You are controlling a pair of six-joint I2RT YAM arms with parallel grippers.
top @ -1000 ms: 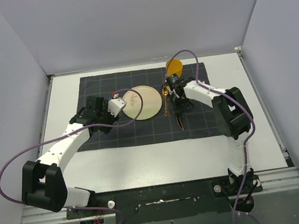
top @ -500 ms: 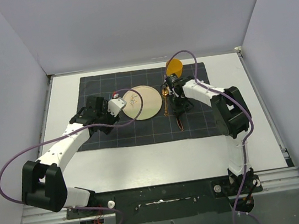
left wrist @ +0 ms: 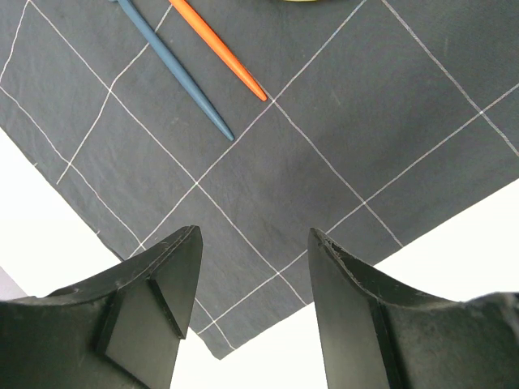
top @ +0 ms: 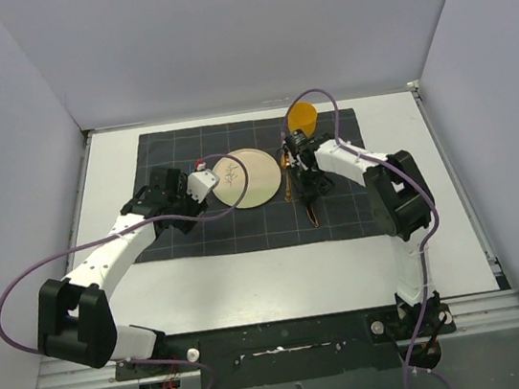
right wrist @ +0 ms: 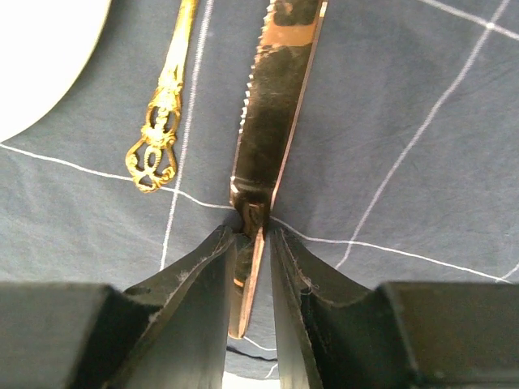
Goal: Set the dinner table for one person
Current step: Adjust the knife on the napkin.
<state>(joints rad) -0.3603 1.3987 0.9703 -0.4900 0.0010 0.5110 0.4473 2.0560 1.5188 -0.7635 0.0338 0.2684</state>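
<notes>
The bench (top: 281, 278) carries a dark gridded placemat (left wrist: 324, 146) set back from its near edge. My left gripper (left wrist: 253, 235) hovers over the mat's left near corner, fingers (left wrist: 162, 275) spread and empty. A blue chopstick (left wrist: 174, 69) and an orange chopstick (left wrist: 219, 53) lie beyond it. My right gripper (right wrist: 251, 232) straddles the knife (right wrist: 276, 105) handle. Its fingers are slightly parted, a sliver clear on each side, so I judge it laid, not pinched. The knife lies flat beside an ornate gold utensil (right wrist: 162, 121), right of the plate (top: 243, 177), which holds nothing. Near the bench's far edge stands an orange cup (top: 302, 114); I cannot tell its contents.
</notes>
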